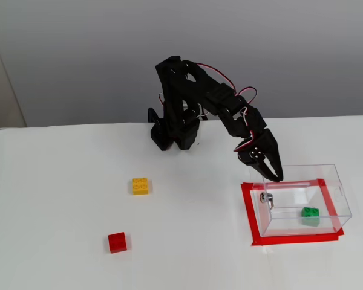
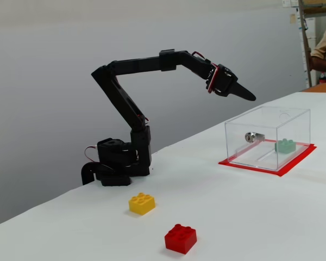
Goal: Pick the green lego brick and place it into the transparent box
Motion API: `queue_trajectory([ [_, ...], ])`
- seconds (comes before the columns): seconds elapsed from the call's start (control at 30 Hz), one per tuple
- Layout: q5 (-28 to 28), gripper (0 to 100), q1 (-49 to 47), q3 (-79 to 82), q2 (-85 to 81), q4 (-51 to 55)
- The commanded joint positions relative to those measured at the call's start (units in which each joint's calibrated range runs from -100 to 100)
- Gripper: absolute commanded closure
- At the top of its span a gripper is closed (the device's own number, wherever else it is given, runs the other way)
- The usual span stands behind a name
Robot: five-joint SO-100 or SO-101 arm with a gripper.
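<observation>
No brand, label or legible writing is to be seen on any item in either fixed view.

Nearest the camera in a fixed view, a small red plastic brick with round studs [image 2: 180, 238] is seen on the white table [image 2: 250, 217], and just behind it, apart from it, a small yellow plastic brick with studs [image 2: 142, 203]. In a fixed view the red brick [image 1: 117, 242] is shown below and left of the yellow brick [image 1: 140, 185]; both lie well apart from the box.

Further back, the transparent rectangular plastic box with thin clear walls [image 2: 293, 122] is found standing on a rectangle of red tape [image 2: 271, 169]. A small metal knob [image 2: 250, 136] is carried on its left wall. The small bright green studded lego brick [image 2: 286, 145] is seen resting on the floor of the box, toward its right side, untouched by the arm; in a fixed view it [image 1: 310, 214] is shown inside the box [image 1: 345, 202], near the right wall.

Behind and above, the black two-finger gripper [image 2: 250, 97] is held in the air over the box's left end, with nothing between its fingers, which appear brought together. The black arm base [image 2: 117, 163] is placed at the table's far edge, before a grey wall [image 2: 54, 32]. At the far right, part of a person [image 2: 321, 51] is glimpsed.
</observation>
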Motion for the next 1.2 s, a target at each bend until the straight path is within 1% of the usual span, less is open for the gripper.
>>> queue_trajectory([
  [0.0, 0.2, 98, 5.5, 2.9, -7.9, 2.6],
  [0.1, 0.2, 98, 10.9, 6.1, -12.8, 4.6],
  [0.4, 0.1, 98, 29.1, 16.5, -26.6, 4.6],
  [0.57, 0.1, 98, 36.9, 22.8, -35.0, 4.6],
  [0.83, 0.1, 98, 43.1, 29.6, -46.0, 4.6],
  [1.17, 0.2, 98, 45.8, 38.0, -59.3, 4.2],
])
